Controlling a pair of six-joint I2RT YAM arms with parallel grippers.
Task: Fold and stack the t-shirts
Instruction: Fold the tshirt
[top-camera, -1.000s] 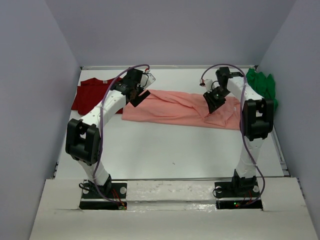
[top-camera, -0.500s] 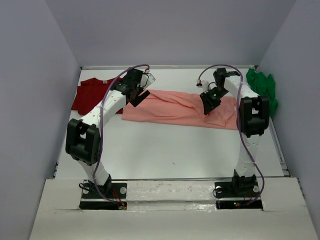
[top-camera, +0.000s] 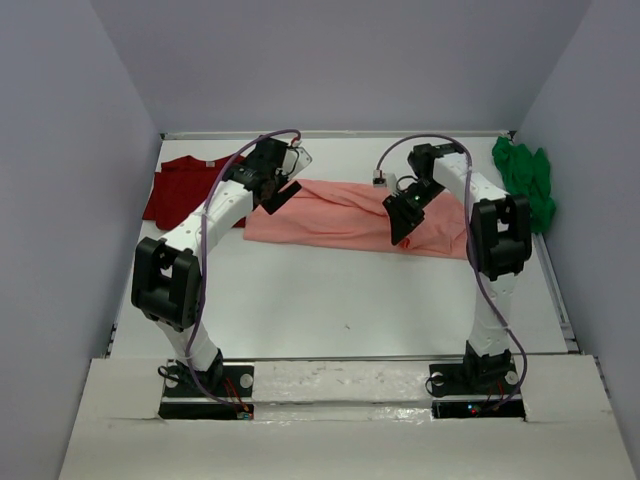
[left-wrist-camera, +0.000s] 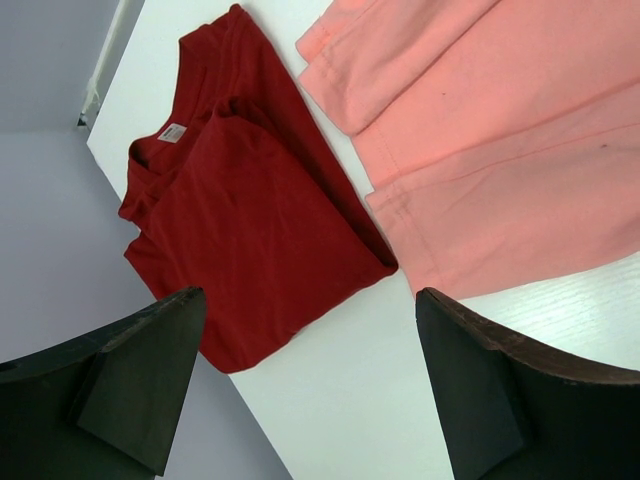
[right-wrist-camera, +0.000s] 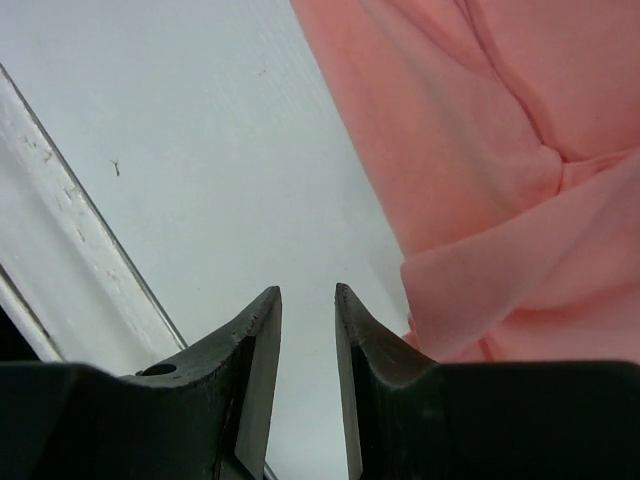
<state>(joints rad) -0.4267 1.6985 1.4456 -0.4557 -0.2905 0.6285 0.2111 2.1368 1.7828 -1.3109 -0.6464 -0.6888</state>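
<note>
Your salmon-pink shirt (top-camera: 330, 215) lies stretched across the far middle of the white table (top-camera: 350, 300), its right end bunched into soft folds. The dark red shirt (top-camera: 178, 190), with a small label at the neck, lies folded at the far left, its corner just beside the pink hem. The green shirt (top-camera: 525, 175) sits crumpled in the far right corner by the wall. Your left gripper (left-wrist-camera: 310, 295) hangs spread wide above the red and pink edges, holding nothing. Your right gripper (right-wrist-camera: 306, 290) shows a narrow gap with white tabletop visible through it, and pink cloth just beside one finger. Open tabletop spreads between the shirts and the arm bases.
</note>
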